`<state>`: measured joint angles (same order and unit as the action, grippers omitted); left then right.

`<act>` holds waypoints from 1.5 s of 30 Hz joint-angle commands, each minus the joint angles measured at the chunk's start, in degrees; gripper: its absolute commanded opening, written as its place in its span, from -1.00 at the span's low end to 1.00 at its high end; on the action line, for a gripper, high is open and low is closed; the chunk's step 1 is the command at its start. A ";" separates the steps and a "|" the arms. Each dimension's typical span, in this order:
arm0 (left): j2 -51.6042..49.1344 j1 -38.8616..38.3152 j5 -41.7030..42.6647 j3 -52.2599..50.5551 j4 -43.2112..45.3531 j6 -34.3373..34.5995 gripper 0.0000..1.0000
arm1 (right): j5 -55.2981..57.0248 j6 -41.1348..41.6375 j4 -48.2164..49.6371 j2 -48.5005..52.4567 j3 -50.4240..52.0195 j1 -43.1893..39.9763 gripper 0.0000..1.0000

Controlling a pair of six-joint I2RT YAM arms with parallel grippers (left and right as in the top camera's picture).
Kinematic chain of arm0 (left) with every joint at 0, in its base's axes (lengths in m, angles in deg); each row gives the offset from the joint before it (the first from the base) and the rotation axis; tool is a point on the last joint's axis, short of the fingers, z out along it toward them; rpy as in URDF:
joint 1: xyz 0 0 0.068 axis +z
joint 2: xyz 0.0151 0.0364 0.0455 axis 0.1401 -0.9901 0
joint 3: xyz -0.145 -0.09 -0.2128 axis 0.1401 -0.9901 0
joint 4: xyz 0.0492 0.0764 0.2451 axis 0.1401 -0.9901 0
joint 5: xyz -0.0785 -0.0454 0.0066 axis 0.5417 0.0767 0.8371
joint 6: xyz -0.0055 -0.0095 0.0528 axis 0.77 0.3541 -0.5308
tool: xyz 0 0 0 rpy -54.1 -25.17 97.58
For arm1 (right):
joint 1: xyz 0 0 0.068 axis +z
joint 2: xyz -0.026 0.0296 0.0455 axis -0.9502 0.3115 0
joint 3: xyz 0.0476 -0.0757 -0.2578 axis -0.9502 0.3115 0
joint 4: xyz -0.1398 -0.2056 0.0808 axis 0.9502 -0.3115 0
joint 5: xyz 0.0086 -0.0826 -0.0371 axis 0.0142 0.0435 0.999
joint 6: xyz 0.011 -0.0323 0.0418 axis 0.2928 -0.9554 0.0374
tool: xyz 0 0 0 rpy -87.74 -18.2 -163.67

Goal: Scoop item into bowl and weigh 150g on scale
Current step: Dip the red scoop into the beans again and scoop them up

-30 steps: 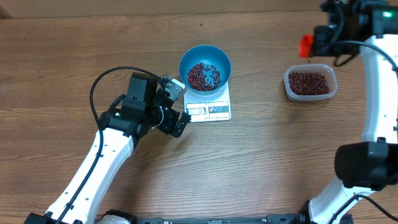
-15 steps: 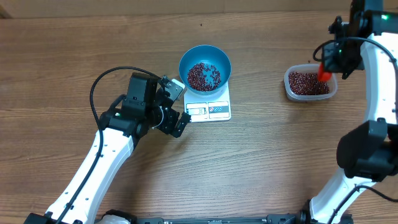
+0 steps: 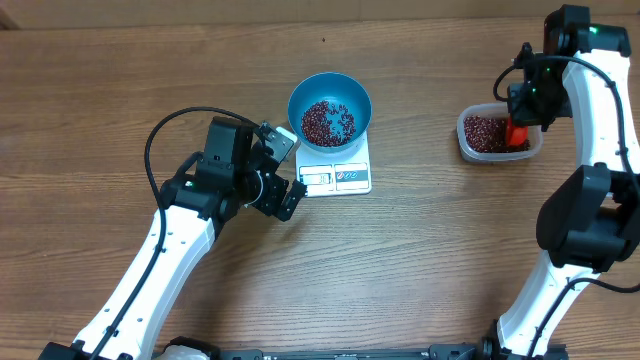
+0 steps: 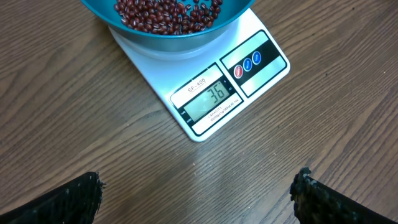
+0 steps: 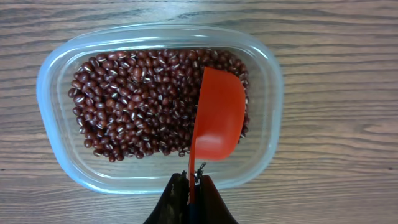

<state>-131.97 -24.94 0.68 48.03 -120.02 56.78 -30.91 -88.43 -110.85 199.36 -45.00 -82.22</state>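
The left wrist view cuts off most of the bowl (image 4: 168, 40). Only its near blue wall and a strip of beans (image 4: 161, 9) show at the top edge. The left claw (image 4: 196, 202) is hardly in view there either, just two dark fingertips poking in at the bottom corners. They're spread really wide with nothing between them but wood table (image 4: 93, 137).

The scale (image 4: 155, 68) sits just ahead of that claw, turned at an angle. Its display faces the claw and reads 36, with three small buttons beside it. The bowl stands on the far part of the scale and hides that end of it.

On the right side, the right claw (image 5: 189, 199) is pinched tight on the thin handle of an orange scoop (image 5: 217, 118). The fingers swallow most of the handle, so only the cup end really shows. The scoop reaches out ahead of the claw over the right part of a clear tub (image 5: 56, 87), which is full of more beans. It covers a patch of them. Whether its edge is dug into the heap or just above it is hard to tell, and so is whether there's anything in the cup.

From overhead the right claw's fingers are mostly hidden by the arm itself, and the scoop is just a small red bit at the tub. The tub is well apart from the scale. A black cable (image 3: 165, 130) loops out behind the left arm.
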 commanded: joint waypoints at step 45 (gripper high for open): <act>-0.42 0.02 0.11 -0.09 0.02 0.57 0.99 | -45.53 -3.43 -2.01 2.49 5.62 -18.14 -0.93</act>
<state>-131.97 -24.94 0.68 48.03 -120.02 56.78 -73.47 -91.34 -112.95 201.61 -39.79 -98.52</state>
